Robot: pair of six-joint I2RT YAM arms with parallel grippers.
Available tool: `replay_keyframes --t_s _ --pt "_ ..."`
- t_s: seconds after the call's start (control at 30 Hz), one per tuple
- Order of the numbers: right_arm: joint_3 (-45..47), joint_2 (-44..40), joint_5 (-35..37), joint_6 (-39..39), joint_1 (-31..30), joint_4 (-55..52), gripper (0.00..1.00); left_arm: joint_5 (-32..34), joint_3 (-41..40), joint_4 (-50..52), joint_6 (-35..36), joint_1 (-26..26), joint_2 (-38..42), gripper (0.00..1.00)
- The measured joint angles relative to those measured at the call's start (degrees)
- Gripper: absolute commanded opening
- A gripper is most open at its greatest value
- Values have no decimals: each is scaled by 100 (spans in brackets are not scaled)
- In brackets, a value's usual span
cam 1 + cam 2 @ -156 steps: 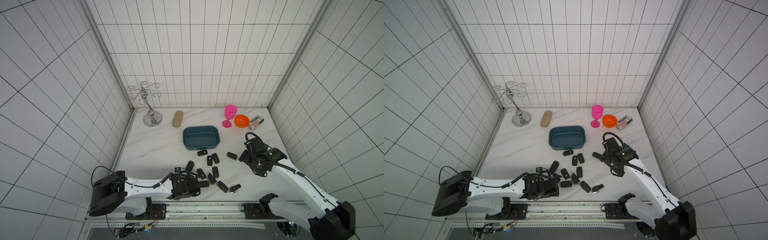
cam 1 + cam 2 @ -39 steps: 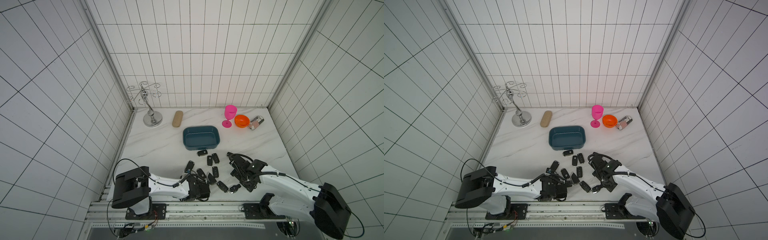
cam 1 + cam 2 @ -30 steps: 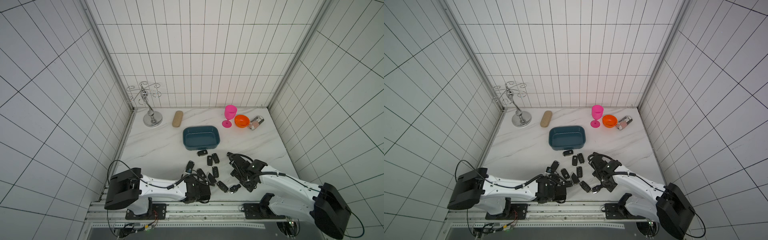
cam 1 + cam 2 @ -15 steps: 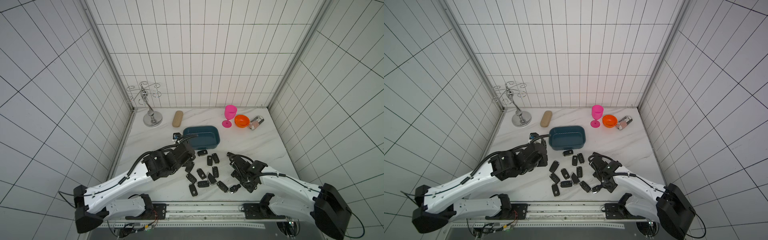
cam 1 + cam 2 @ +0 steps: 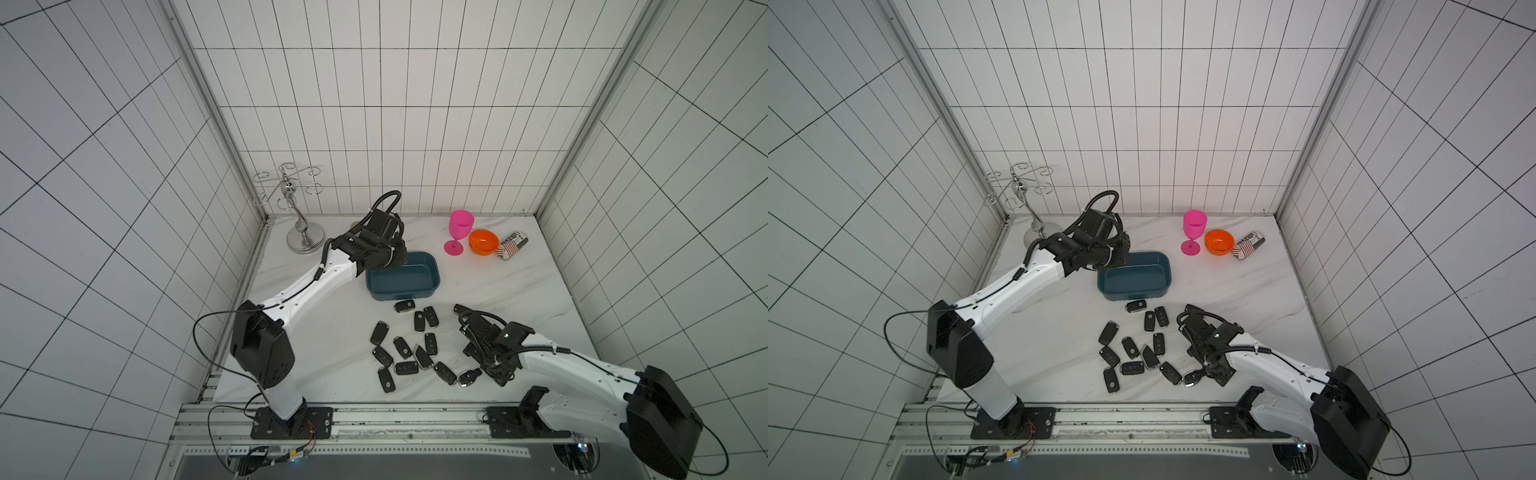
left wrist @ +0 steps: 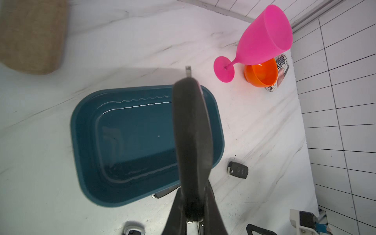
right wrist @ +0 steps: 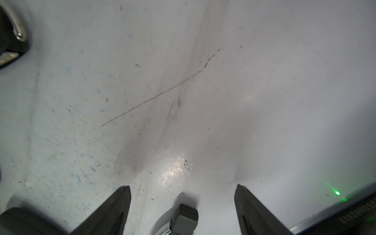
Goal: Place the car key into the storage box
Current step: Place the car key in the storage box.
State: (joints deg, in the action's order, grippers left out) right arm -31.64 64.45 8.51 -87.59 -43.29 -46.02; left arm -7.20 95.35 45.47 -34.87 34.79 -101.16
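Where car key (image 6: pixel 191 142) blurs, it masks storage box (image 6: pixel 122 132).

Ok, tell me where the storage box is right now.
In both top views the storage box sits mid-table, just behind the scattered keys; the left gripper holds the car key above its left rear corner.

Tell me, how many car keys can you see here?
14 visible: one car key pinched in the left fingers above the storage box, thirteen loose keys on the table before it. More may hide around the right arm.
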Motion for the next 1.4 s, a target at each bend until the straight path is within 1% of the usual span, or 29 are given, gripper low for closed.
replay_keyframes --t_s 0.07,0.13,0.2,0.33,0.43,0.6,0.9,1.03,1.3,1.33,1.4 --pt "0 -17 11 0 0 -2 84 -328 579 306 68 -90 -544 0" --pt "9 -66 17 0 0 0 84 -542 931 562 151 -151 -979 0" --pt "39 -133 28 0 0 7 84 -682 1075 850 240 -173 -1292 0" --pt "155 -240 63 -2 0 24 84 -811 1104 1392 457 -144 -1709 0" --pt "195 -240 79 -2 2 46 84 -861 1102 1626 597 -109 -1882 0" --pt "195 -214 87 2 0 79 84 -879 1200 1740 704 -28 -2068 0" --pt "197 -203 107 15 2 118 83 -846 2068 1849 789 175 -3071 0" --pt "201 -203 118 15 2 140 82 -824 2374 1910 787 269 -3366 0" --pt "236 -203 146 15 2 173 82 -619 2599 1912 772 291 -3491 0" --pt "247 -203 149 15 2 173 82 -597 2638 1917 772 289 -3506 1" --pt "256 -205 149 15 2 175 82 -577 2684 1910 774 289 -3523 10"
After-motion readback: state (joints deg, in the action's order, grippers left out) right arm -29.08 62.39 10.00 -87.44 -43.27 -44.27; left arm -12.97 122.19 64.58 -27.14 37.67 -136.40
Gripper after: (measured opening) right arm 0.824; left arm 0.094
